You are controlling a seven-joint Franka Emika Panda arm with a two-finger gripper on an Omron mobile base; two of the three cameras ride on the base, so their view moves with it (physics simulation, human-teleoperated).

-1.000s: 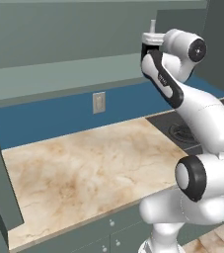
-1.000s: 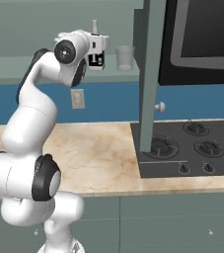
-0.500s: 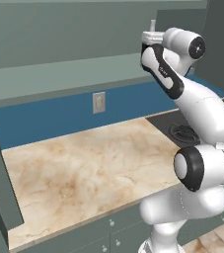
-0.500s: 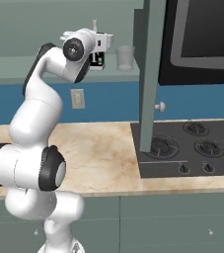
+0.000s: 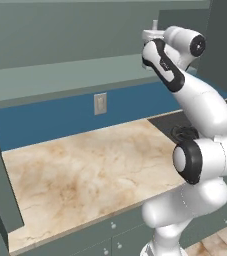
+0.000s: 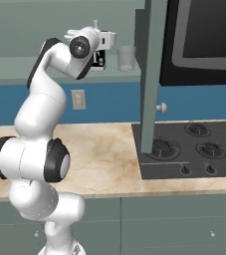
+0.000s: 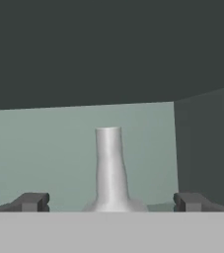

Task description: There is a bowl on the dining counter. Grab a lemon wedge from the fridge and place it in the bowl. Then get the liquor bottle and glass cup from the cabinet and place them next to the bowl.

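My gripper (image 7: 111, 201) is open and raised to the open cabinet (image 6: 35, 64). The liquor bottle's pale slim neck (image 7: 109, 163) stands upright midway between the two dark fingertips (image 7: 32, 201), apart from both. From the right base view the white hand (image 6: 106, 40) sits in front of the liquor bottle (image 6: 99, 57), whose dark body with a white label stands on the shelf. The glass cup (image 6: 126, 59) stands on the same shelf, just right of the bottle. In the left base view the gripper (image 5: 152, 35) is at the shelf's right end. The bowl, lemon wedge and fridge are out of view.
The cabinet's open door (image 6: 152, 74) hangs edge-on right of the hand, with a small knob. Below lie a beige marbled worktop (image 5: 85, 170) and a black hob (image 6: 194, 149). A wall socket (image 6: 77, 98) sits on the blue backsplash. A black appliance (image 6: 204, 35) hangs at the upper right.
The arm's upper links have swung and the hand has edged slightly further toward the shelf. The jaws have stayed wide open. The bottle and cup have not moved.
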